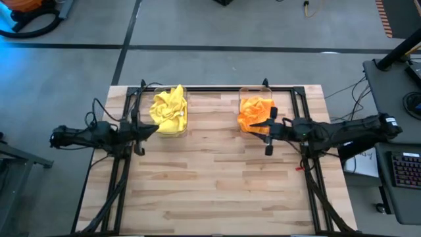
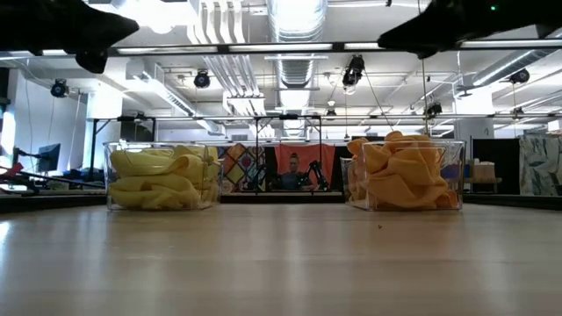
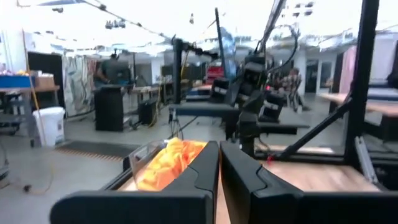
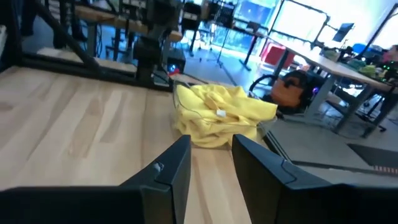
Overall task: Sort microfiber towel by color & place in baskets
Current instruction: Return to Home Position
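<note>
Dark left gripper (image 1: 152, 129), fingers nearly together, and right gripper (image 1: 258, 125), fingers slightly apart, hang above the wooden table (image 1: 210, 191); low down, soft crumpled yellow towels (image 2: 162, 180) fill one clear basket (image 2: 109, 175), orange towels (image 2: 404, 175) the other basket (image 2: 459, 175).

Pale plank table (image 1: 217, 191), a yellow-filled left basket (image 1: 171, 134) and orange-filled right basket (image 1: 255, 92) directly on it, well apart.
</note>
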`<state>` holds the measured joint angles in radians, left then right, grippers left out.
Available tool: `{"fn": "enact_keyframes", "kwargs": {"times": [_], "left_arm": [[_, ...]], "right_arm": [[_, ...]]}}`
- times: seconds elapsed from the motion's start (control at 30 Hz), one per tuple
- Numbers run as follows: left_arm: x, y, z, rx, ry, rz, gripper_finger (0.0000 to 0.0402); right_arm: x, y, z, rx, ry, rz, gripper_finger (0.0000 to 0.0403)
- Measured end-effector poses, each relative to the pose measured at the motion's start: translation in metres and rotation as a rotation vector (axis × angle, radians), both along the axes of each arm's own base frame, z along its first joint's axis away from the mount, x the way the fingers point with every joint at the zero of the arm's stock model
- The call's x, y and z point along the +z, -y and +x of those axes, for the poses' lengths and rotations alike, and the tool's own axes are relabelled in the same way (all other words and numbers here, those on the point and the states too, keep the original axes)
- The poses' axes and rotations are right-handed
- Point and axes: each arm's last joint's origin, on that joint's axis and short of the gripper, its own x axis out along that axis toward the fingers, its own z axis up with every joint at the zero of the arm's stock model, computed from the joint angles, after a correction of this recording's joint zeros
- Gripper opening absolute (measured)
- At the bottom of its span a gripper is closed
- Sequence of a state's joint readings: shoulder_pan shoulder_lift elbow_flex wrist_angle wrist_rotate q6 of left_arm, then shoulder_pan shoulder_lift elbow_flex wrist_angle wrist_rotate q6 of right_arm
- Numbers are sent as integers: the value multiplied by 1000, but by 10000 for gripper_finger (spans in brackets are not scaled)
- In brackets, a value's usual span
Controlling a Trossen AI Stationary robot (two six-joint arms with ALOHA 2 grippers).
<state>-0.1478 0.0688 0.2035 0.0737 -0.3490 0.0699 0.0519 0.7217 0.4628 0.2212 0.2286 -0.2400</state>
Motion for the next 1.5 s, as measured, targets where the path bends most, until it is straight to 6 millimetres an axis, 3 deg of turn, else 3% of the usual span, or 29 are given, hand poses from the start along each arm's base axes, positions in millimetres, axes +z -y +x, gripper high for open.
{"fn": "enact_keyframes", "kwargs": {"times": [0.43,0.6,0.73,0.83,1.07,1.3,1.5], "left_arm": [[-24,9,2,-289,-9,86,0],[-55,10,11,-295,-65,85,0],[-54,11,11,-306,-63,93,0],[-54,8,11,-216,-63,83,0],[-55,-1,10,72,-87,-25,0],[-56,-1,11,89,-103,-25,0],[-56,-1,12,89,-108,-24,0]], "right_arm": [[-32,0,-59,81,219,87,90],[-51,1,-74,105,287,98,75],[-69,-1,-81,188,328,106,59],[-68,-2,-88,245,351,96,45],[-69,-2,-87,228,332,-8,19],[-78,-1,-84,178,232,-59,18],[-79,-1,-83,177,232,54,18]]}}
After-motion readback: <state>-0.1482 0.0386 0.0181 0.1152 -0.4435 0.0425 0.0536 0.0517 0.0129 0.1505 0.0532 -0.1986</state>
